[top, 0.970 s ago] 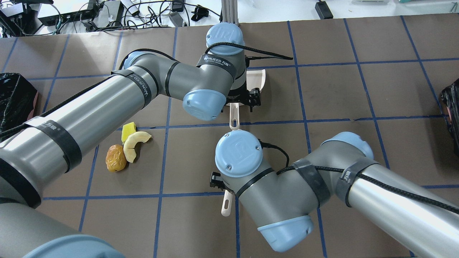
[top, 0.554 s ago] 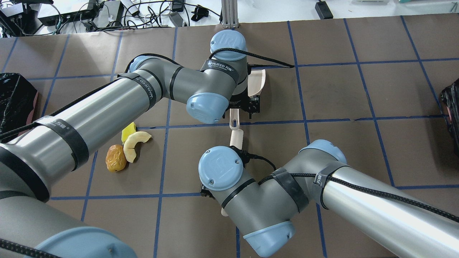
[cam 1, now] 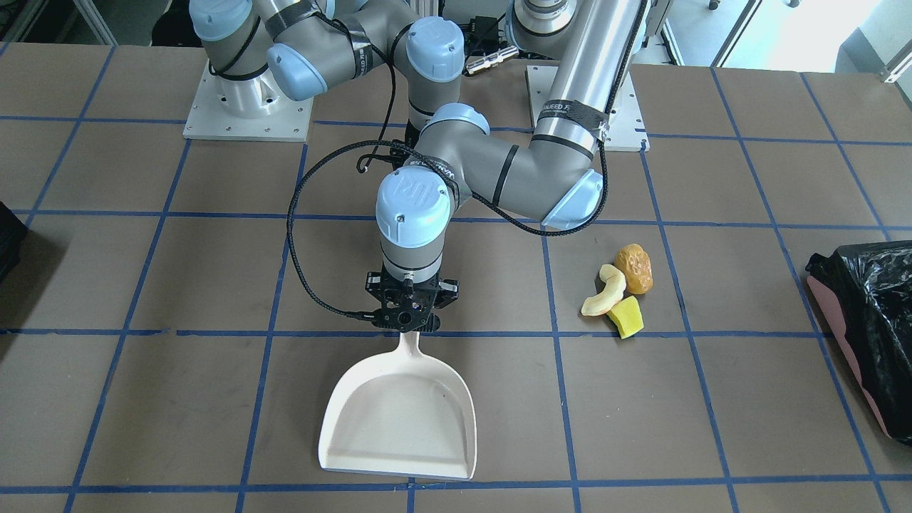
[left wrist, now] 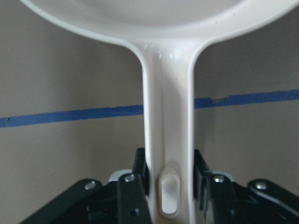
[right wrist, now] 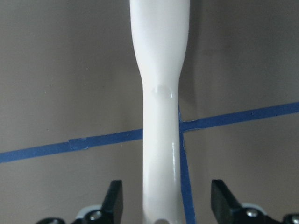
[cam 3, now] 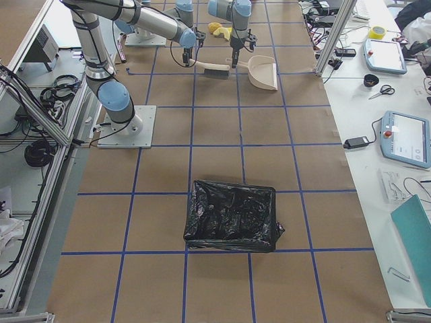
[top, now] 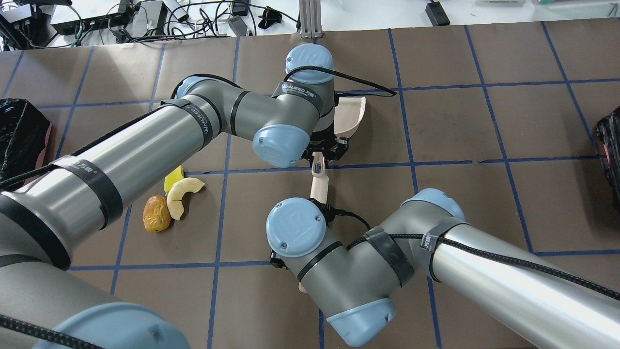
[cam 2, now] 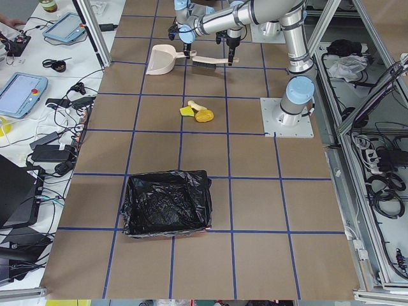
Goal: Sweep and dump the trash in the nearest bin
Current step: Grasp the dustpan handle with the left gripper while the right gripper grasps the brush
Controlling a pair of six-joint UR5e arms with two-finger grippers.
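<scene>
The trash lies together on the table: a golden-brown lump (cam 1: 634,268) (top: 156,214), a pale curved slice (cam 1: 604,292) (top: 181,194) and a yellow wedge (cam 1: 625,317) (top: 173,177). My left gripper (cam 1: 410,324) (left wrist: 169,163) is shut on the handle of the white dustpan (cam 1: 399,413) (top: 349,116), which lies flat. My right gripper (right wrist: 168,200) is open, its fingers standing apart on either side of the white brush handle (right wrist: 161,116). The brush (top: 319,186) (cam 2: 210,61) lies just in front of the dustpan. The bin (cam 1: 866,320) (top: 19,135) (cam 2: 169,204), pink-sided with a black bag, stands at the table's left end.
A second black-bagged container (top: 610,155) (cam 3: 232,215) stands at the table's right end. Blue tape lines (cam 1: 556,333) grid the brown table. Cables and devices (top: 145,19) lie beyond the far edge. Both wrists are close together at mid-table.
My right wrist has moved left and toward the robot over the brush. My left gripper has slid along the dustpan handle toward its end, and the pan has shifted a little right.
</scene>
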